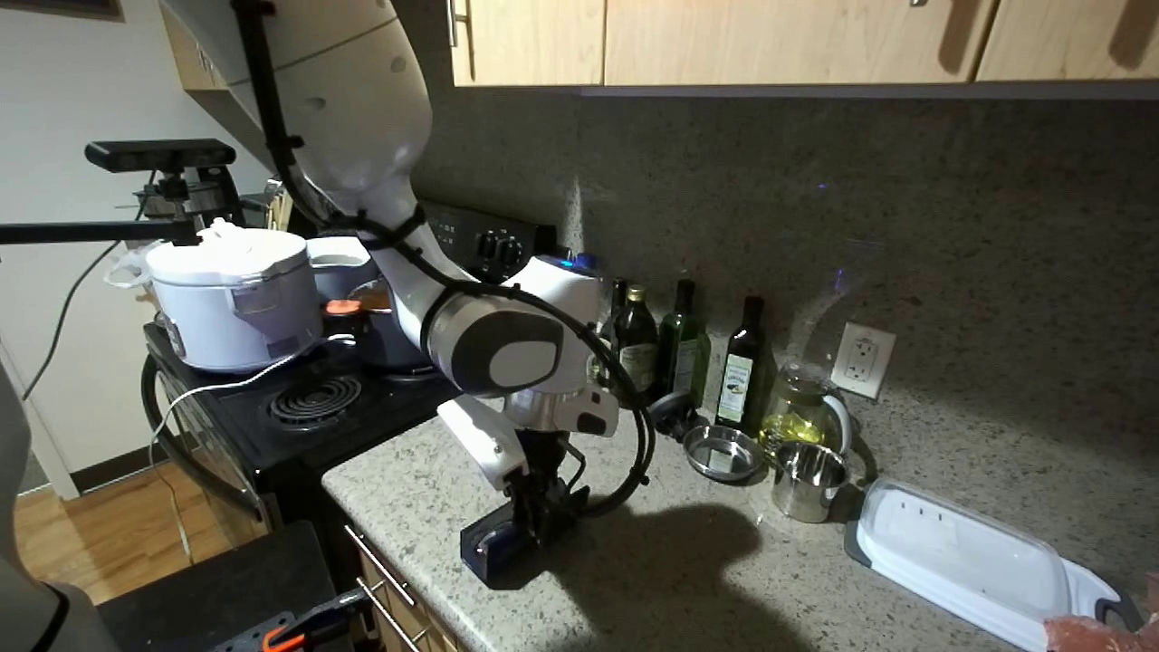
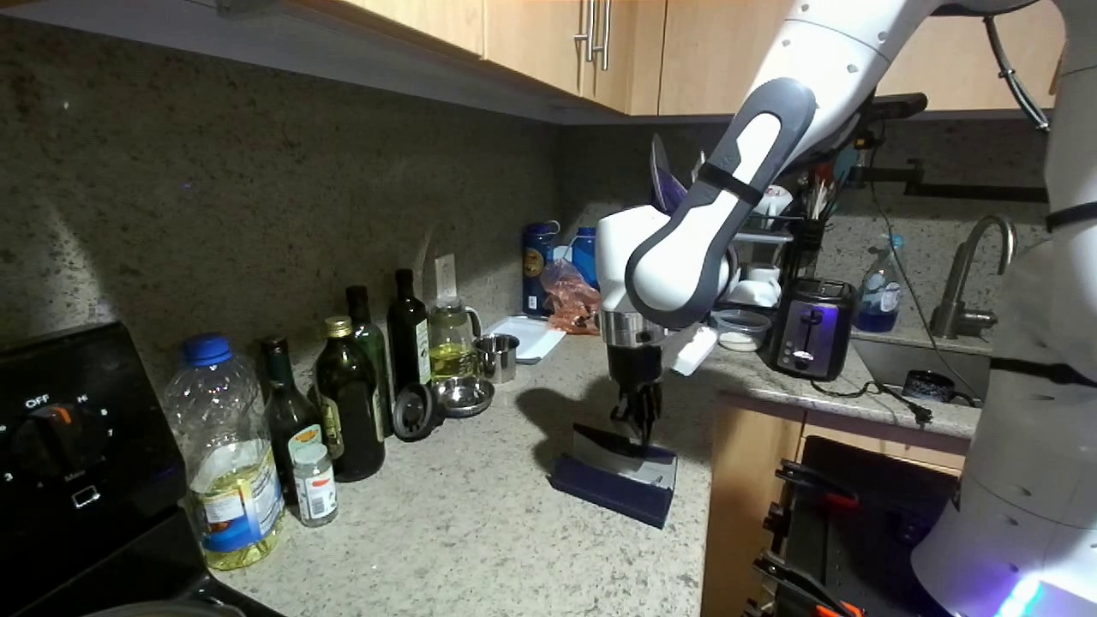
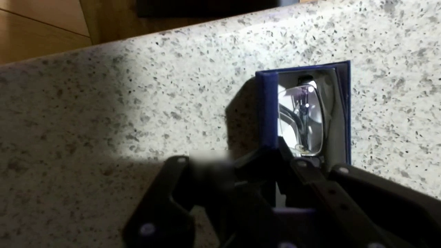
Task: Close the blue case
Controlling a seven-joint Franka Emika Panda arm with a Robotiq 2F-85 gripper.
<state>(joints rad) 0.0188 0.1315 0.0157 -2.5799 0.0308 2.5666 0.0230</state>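
Bottles [image 2: 350,403] stand well apart from the blue case [image 2: 608,497] (glasses [image 3: 303,119] inside), claw [image 2: 638,430] drawn narrow.

A kitchen is being shown by a black coil-burner stove [image 1: 394,412], on which a white lidded cooker [image 1: 226,317] is being supported. A speckled countertop [image 2: 428,531] is being overhung by pale wooden cupboards [image 1: 788,41], and its back is being lined by dark glass bottles [image 2: 350,403] and a jug of yellow liquid [image 2: 450,350]. In an exterior view, a toaster [image 2: 810,330] is being flanked by a sink [image 2: 883,368] with a curved metal faucet [image 2: 953,296]
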